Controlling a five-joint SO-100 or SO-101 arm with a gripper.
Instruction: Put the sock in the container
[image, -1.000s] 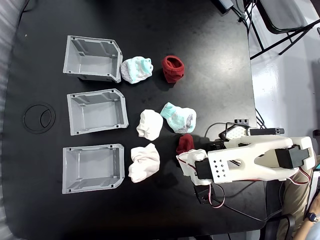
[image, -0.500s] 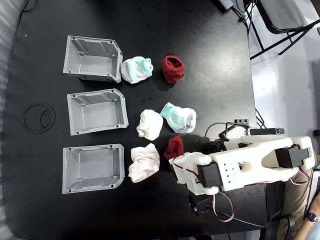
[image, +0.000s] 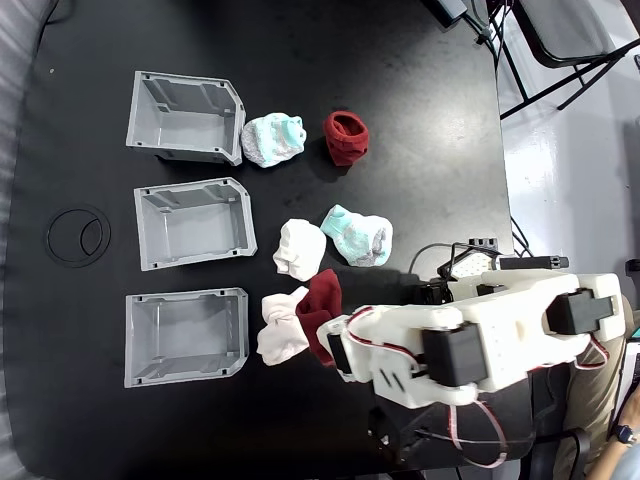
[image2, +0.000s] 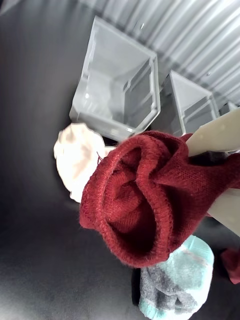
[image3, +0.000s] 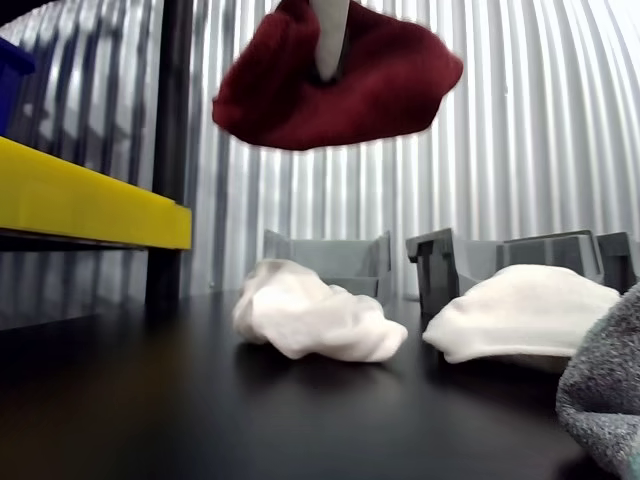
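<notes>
**Maroon sock aloft above the white socks**

The gripper is clamped on the maroon sock, white fingers pinching its fabric from the right in the wrist view. In the other view the sock hangs high above the black table, clear of everything. From the fixed view it sits over the edge of a crumpled white sock, just right of the nearest grey container, which stands empty at the bottom of a row of three. A second white sock and a mint-and-white sock lie nearby. Up top, a ring-shaped dark red sock rests beside another mint sock.
</notes>
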